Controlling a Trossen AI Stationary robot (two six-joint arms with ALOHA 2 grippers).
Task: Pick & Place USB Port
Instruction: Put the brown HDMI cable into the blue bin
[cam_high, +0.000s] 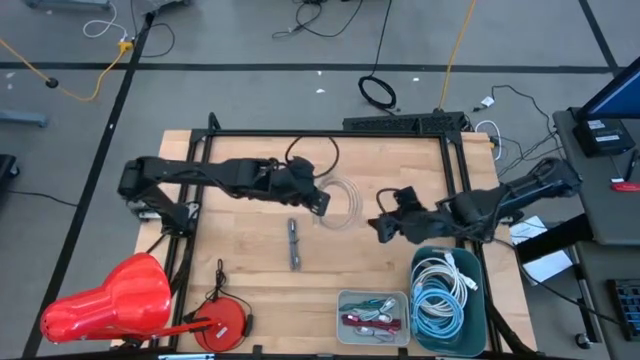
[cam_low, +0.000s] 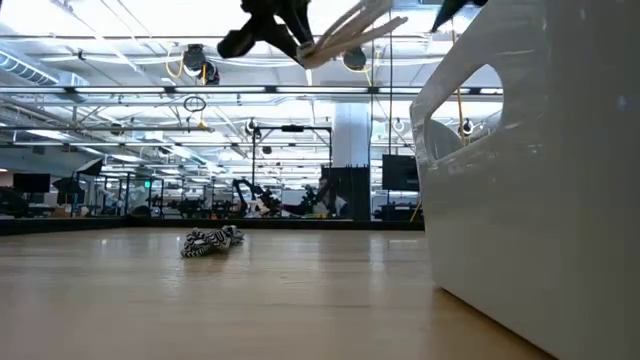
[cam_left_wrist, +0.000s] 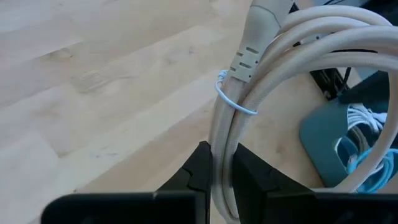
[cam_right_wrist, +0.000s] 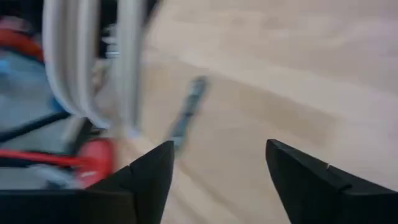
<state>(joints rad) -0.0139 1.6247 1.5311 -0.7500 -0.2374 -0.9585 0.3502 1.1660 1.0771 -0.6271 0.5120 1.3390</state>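
Left gripper (cam_high: 322, 203) is over mid-surface, its fingers (cam_left_wrist: 202, 171) pinched narrow on a coiled beige cable (cam_high: 340, 203). The cable hangs off the wooden surface (cam_high: 250, 160); the low view shows it lifted high near the top edge, tilted. The coil spreads from the fingers toward the right arm, its long loop roughly along the surface's width. A thin pale-blue tie (cam_left_wrist: 231, 103) wraps the strands just beyond the fingers, beside a ribbed strain relief (cam_left_wrist: 245, 57); which way the plug end points cannot be told.

Right gripper (cam_high: 383, 226) sits just beside the coil, jaws wide, nothing between them.

Braided black-white cable (cam_high: 293, 243) lies on the surface, long axis running front to back. Teal bin (cam_high: 483, 300) holds blue and white cables; grey tray (cam_high: 345, 298) beside it holds red ones.
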